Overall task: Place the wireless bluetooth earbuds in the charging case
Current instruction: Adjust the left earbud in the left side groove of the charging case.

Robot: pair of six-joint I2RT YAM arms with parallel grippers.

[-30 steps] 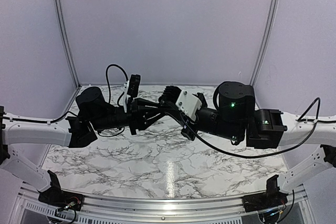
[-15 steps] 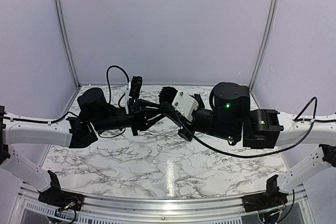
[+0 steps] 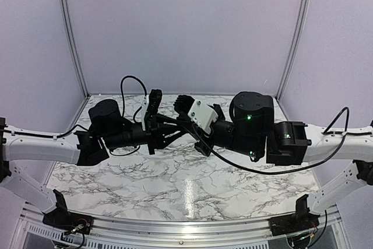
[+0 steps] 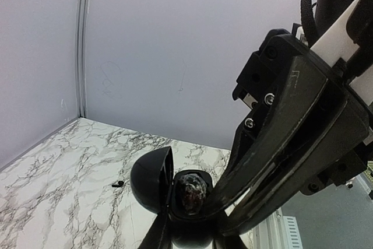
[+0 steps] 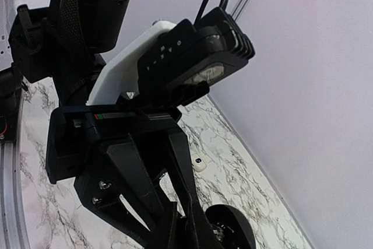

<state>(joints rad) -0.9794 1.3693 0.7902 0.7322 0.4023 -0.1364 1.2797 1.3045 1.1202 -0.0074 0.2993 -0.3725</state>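
Black puck (image 4: 175, 193): open, pinched in left hand (image 4: 189, 228).
Right hand (image 4: 214, 204): pressed together, edging left.
Charging case (image 5: 199, 162): idle on bench (image 4: 58, 190).

Both arms raised mid-air, wrists facing; left gripper (image 4: 195, 237), right gripper (image 4: 218, 202) clamped tight, fingertips seemingly meeting.

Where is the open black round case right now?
The black round case sits low in the left wrist view, held by the left end effector above the marble table, the right end effector reaching its opening.
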